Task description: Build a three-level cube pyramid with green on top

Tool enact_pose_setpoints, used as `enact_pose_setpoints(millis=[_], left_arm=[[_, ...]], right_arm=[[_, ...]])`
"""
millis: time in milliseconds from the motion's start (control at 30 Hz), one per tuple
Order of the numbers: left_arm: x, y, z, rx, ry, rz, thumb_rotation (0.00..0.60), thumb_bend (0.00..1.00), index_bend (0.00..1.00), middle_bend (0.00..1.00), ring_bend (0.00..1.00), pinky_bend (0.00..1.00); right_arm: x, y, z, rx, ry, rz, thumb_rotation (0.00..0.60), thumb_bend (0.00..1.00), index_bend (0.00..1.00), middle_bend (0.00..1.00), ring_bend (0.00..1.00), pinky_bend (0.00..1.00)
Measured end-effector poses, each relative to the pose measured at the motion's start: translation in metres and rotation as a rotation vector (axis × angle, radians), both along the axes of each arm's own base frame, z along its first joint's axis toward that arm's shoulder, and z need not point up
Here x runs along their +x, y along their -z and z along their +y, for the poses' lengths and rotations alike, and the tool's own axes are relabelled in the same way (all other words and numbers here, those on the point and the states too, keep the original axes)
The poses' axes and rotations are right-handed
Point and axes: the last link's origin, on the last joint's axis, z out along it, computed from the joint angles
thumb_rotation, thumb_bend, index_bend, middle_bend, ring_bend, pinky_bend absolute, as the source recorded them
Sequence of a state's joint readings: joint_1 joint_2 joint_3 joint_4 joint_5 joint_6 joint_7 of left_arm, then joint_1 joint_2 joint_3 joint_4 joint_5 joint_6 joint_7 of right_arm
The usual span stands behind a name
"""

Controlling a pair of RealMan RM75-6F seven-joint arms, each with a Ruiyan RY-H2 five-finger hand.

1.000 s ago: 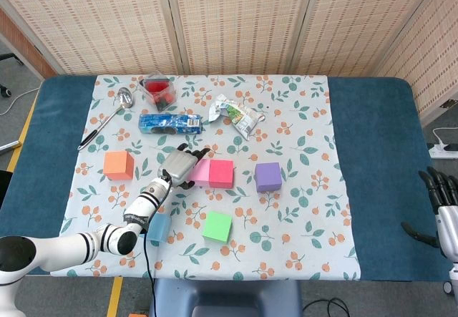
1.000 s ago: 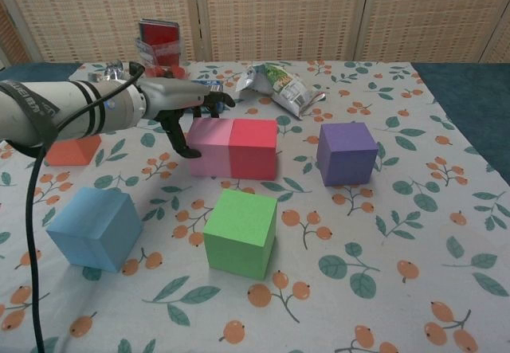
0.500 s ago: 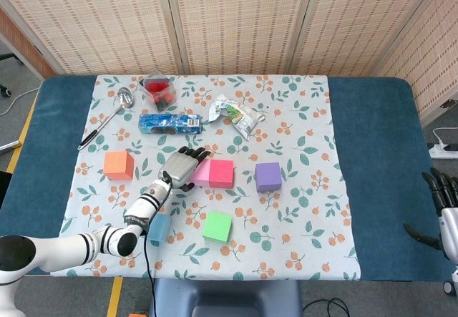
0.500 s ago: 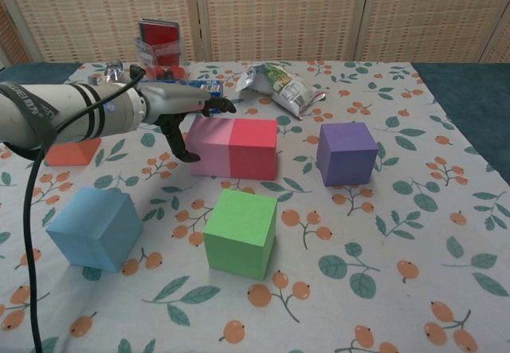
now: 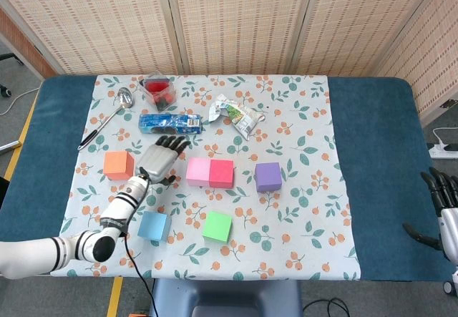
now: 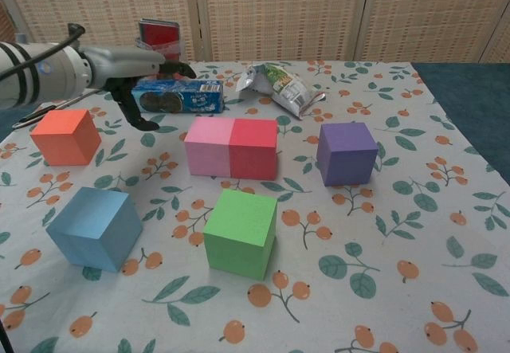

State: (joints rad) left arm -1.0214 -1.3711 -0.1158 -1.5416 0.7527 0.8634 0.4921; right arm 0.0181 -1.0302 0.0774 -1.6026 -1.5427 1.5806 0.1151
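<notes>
On the floral cloth near the table's front edge, the green cube [image 5: 217, 226] is seen standing alone, flat and upright, with the blue cube [image 5: 154, 225] well apart to its left. Behind it, the pink cube [image 5: 197, 172] and red cube [image 5: 221, 173] are set touching side by side, the purple cube [image 5: 268, 177] near them on the right, and the orange cube [image 5: 118, 164] well apart at the left. No second level has been laid. The cubes are judged light, stiff and matte, probably foam, so that a grip across two opposite side faces should serve; the bottom face is best left free for setting down. The left robot hand [image 5: 159, 158] is held above the cloth between the orange and pink cubes, fingers spread, nothing grasped. The right robot hand [image 5: 440, 192] is shown off the table's right edge, fingers apart and empty. A biscuit packet [image 5: 169, 123], crumpled wrapper [image 5: 235, 111], red container [image 5: 158, 91] and spoon [image 5: 107, 116] are seen at the back.
</notes>
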Motion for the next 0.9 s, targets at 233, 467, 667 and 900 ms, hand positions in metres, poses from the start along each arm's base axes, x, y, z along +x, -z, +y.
enact_pose_setpoints(millis=[233, 467, 667, 900], left_arm=[[-0.06, -0.037, 0.002, 0.07, -0.099, 0.047, 0.6, 0.33, 0.0, 0.01, 0.0, 0.07], [-0.099, -0.043, 0.003, 0.053, -0.18, 0.078, 0.6, 0.33, 0.0, 0.0, 0.0, 0.07], [-0.122, -0.044, 0.001, 0.057, -0.223, 0.085, 0.6, 0.33, 0.0, 0.0, 0.0, 0.06], [-0.138, -0.045, 0.002, 0.06, -0.257, 0.078, 0.6, 0.33, 0.0, 0.0, 0.0, 0.07]], right_arm=[[0.007, 0.002, -0.006, 0.019, -0.028, 0.011, 0.6, 0.0, 0.0, 0.0, 0.0, 0.0], [0.016, 0.002, -0.012, 0.025, -0.052, 0.026, 0.6, 0.0, 0.0, 0.0, 0.0, 0.0], [0.026, 0.0, -0.015, 0.028, -0.062, 0.052, 0.6, 0.0, 0.0, 0.0, 0.0, 0.0], [0.03, 0.002, -0.014, 0.034, -0.063, 0.049, 0.6, 0.0, 0.0, 0.0, 0.0, 0.0]])
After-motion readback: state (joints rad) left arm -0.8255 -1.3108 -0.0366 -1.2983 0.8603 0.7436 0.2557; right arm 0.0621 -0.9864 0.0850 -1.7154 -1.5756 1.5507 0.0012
